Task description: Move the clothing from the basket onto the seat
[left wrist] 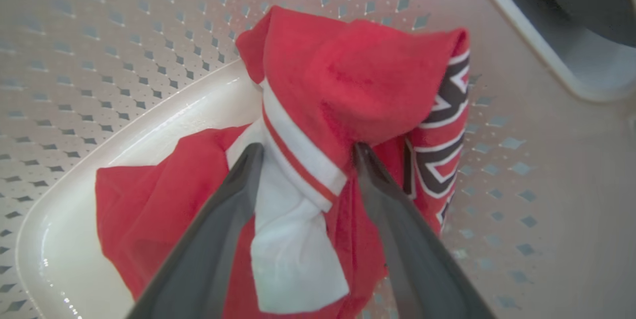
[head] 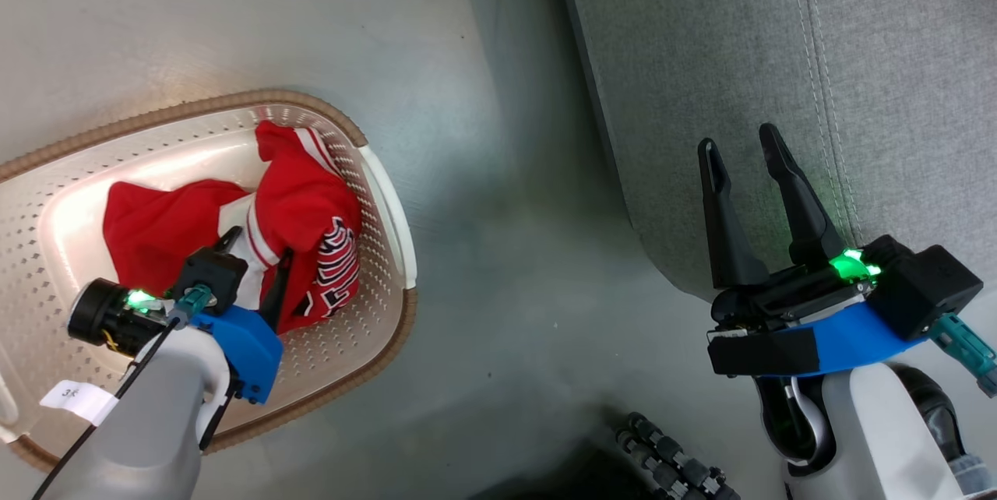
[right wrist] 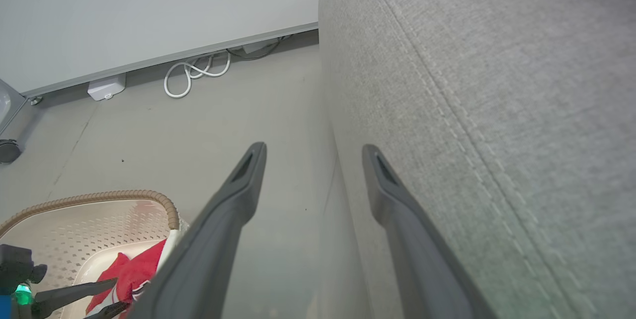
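The clothing [head: 304, 204] is a heap of red fabric with white trim and black-and-white lettering, lying in the cream perforated basket [head: 234, 101] on the floor at the left. My left gripper [head: 257, 266] reaches down into the basket. In the left wrist view the left gripper [left wrist: 308, 149] is open, its fingers on either side of a white-striped fold of the clothing [left wrist: 357, 75]. My right gripper [head: 740, 143] hovers open and empty at the front edge of the grey seat [head: 740, 40]. The right wrist view shows the right gripper [right wrist: 313, 150] beside the seat [right wrist: 497, 85], with the basket [right wrist: 99, 199] at lower left.
Bare grey floor [head: 483, 212] separates the basket from the seat. White cables [right wrist: 196, 73] and a small white box [right wrist: 105, 88] lie along the far wall. A black ribbed part [head: 670, 469] sits at the bottom edge near my base.
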